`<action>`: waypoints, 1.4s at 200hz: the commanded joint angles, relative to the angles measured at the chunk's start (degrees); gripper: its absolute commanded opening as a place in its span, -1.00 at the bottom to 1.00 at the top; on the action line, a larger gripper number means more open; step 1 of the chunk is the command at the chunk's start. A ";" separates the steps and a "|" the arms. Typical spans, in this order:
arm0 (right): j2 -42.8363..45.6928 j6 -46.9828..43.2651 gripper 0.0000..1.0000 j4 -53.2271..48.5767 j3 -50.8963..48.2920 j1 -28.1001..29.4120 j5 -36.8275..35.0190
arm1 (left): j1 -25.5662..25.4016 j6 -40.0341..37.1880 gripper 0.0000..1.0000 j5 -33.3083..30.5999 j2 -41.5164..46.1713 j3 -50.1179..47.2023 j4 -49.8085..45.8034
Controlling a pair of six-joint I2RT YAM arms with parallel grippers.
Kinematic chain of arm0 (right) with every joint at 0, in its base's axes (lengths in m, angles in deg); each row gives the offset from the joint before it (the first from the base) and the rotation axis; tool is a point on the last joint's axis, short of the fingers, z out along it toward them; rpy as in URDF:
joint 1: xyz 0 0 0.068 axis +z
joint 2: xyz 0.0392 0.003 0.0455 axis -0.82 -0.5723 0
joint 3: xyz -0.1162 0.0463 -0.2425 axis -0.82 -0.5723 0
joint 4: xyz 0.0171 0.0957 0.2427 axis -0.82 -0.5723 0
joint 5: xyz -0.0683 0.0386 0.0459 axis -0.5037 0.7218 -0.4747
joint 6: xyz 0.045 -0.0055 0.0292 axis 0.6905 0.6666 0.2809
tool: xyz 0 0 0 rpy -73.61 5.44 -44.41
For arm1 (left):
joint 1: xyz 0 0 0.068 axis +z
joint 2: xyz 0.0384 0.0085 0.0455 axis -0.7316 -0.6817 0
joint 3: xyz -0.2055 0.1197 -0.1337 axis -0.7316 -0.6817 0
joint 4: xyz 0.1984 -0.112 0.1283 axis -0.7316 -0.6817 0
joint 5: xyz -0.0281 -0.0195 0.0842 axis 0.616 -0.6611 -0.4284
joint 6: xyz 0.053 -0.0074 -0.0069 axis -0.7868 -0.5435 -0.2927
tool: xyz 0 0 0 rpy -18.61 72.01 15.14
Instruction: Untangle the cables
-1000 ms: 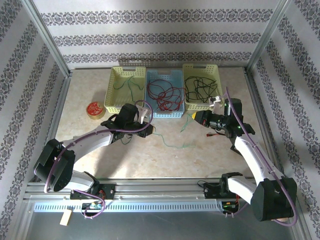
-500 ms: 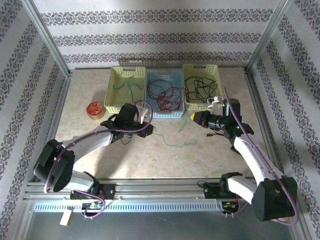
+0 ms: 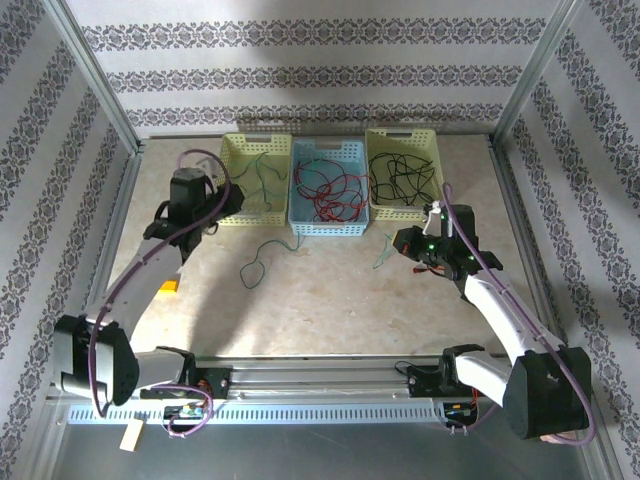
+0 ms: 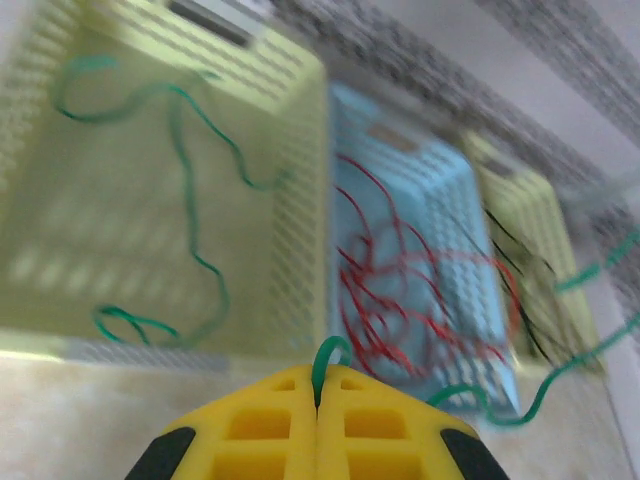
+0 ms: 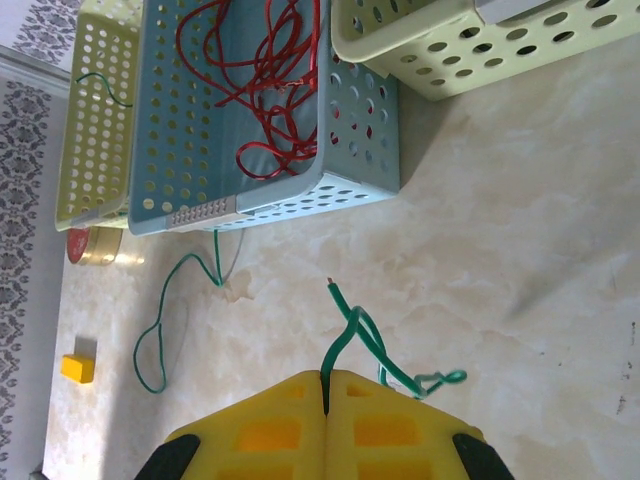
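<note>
sorting step in hand: cables are parted by colour into three perforated plastic baskets at 12 o'clock. red wires lie in the blue basket, black wires in the right basket, and two green wires in the left basket.

left gripper, at 9 o'clock beside the left basket, is fully closed, its yellow ribbed fingers pinching a green strand. a green loop rests on the marble-look tabletop; whether it is the same strand cannot be told.

right gripper, at 3 o'clock, is likewise clamped on a kinked green piece.

judged next move: carry each green strand over the left basket rim, then release. thin, limp wire may snag in the holes.
</note>
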 commanded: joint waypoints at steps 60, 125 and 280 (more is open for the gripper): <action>1.47 -2.24 -1.00 -2.53 0.96 1.10 0.94 | 0.58 7.95 -1.00 -31.19 -17.56 11.66 -5.83; 2.63 -3.38 -1.00 -3.83 1.60 2.41 1.44 | 0.34 5.85 0.99 -27.44 -22.72 17.58 -3.80; -48.84 2.94 -1.00 0.27 65.10 26.88 -5.40 | -5.74 11.27 0.99 -23.51 10.08 -18.02 -24.13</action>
